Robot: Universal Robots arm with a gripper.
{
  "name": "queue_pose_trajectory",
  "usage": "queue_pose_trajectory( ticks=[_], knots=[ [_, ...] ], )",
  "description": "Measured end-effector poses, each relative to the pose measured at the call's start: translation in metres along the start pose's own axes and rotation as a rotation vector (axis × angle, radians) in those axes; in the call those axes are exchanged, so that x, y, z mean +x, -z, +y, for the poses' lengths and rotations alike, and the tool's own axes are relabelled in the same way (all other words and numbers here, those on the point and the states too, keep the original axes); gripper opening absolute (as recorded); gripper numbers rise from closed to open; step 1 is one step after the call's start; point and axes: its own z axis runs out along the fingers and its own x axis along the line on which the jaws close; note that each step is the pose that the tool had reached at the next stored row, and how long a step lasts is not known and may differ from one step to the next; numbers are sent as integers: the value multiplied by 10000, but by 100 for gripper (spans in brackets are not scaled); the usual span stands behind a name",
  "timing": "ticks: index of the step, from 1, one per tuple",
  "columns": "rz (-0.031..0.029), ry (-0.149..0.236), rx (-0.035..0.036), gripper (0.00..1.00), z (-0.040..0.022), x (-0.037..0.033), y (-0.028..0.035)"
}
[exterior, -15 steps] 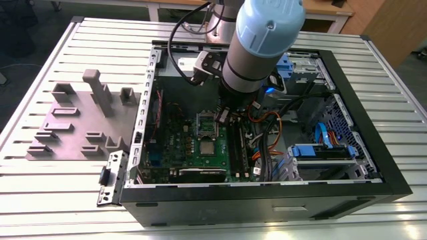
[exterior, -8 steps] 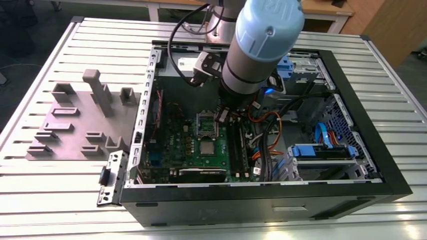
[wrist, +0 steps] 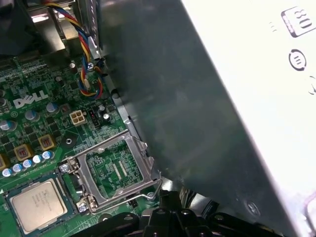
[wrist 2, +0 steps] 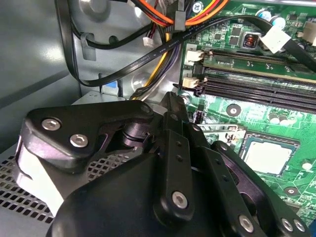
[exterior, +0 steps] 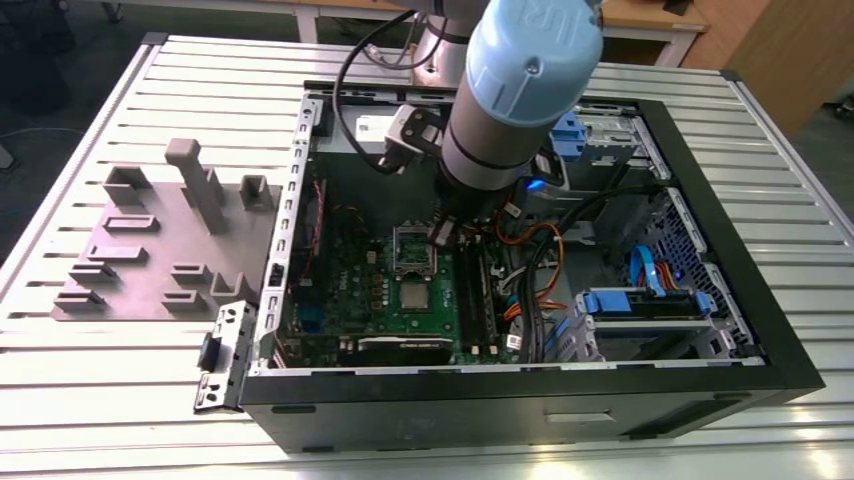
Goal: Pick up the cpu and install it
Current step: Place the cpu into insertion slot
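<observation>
Honestly, my main worry is how tight the space is. The gripper (exterior: 443,240) hangs deep inside the open computer case (exterior: 747,345), low over the green motherboard (exterior: 360,290) and right by the hinged-up socket frame (exterior: 416,252). Its fingers look drawn together to a point, with nothing between them. The cpu (exterior: 416,297) lies flat on the board just beside that frame, a little apart from the gripper, on the side nearer the case's front wall.

In the first wrist view the cpu (wrist: 37,205) seems to sit square in its socket next to the raised socket frame (wrist: 116,170). I can't judge whether it is fully seated.

I see three ways this goes wrong:
- Coming down off-centre could catch the frame or scrape the board's small capacitors.
- A skewed grip could tilt the chip and bend the socket contacts (the costly one).
- The black and orange cables (wrist 2: 163,29) run close to the arm in the second wrist view, so a sideways move could snag them. The memory slots (wrist 2: 256,89) are also close by.

As for containers, the case holds the motherboard, the cable bundles and a drive cage with blue clips (exterior: 641,300). The grey fixture plate (exterior: 160,255) sits outside the case on the slatted table (exterior: 80,400), and I see nothing in its recesses.
</observation>
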Motion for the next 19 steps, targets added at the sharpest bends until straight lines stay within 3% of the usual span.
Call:
queue_pose_trajectory(
  ticks=[10, 14, 19],
  knots=[
    [6, -2, 2, 11, 10, 12, -21],
    [108, -6, 51, 11, 14, 14, -21],
    [183, -13, 74, 11, 19, 13, -10]
  ],
)
